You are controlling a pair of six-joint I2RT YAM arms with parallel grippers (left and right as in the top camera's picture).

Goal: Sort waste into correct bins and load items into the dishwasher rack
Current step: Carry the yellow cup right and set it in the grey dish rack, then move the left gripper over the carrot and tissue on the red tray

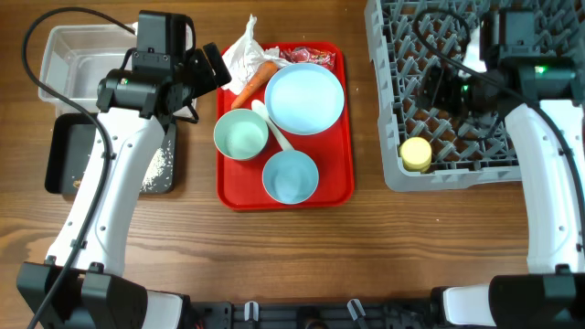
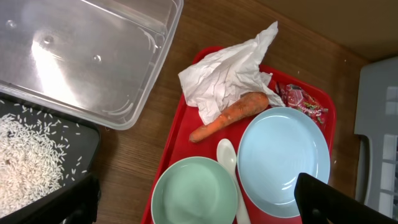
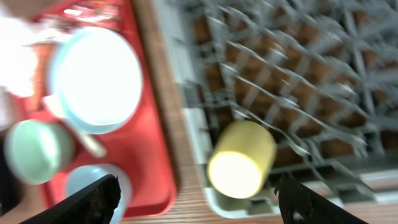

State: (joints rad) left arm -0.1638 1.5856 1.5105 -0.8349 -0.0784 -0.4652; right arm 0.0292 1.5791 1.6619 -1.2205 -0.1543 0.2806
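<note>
Shows the left gripper (image 1: 212,67) poised just off the far left corner of the red tray (image 1: 335,187), fingers (image 2: 339,200) spread wide, clamped on nothing. Puts the crumpled white tissue (image 2: 227,71) just inside that corner, right ahead of the open fingers, and the orange carrot (image 2: 231,114) against the tissue's near edge. Worth noting the carrot's long axis: slanted across the tray, thin tip toward the left rim, thick end toward the far right, beside the rim of the pale blue plate (image 2: 283,160). Tucks the red snack wrapper (image 2: 303,99) farther along, by the tray's far right corner. Finds the right gripper (image 3: 205,202) well off the tray's right side, over the grey dishwasher rack (image 1: 402,181), fingers likewise apart and empty, above the yellow cup (image 3: 241,160) standing upside down in the rack corner nearest the tray. Leaves the clear tub (image 1: 78,64) and the black tray (image 1: 69,151), dusted with white rice (image 2: 28,155), to the red tray's left. Makes the left arm by far the nearer to tissue and carrot; calls, probably, for a short reach rightward and, for the carrot, jaws set across that slant.
</note>
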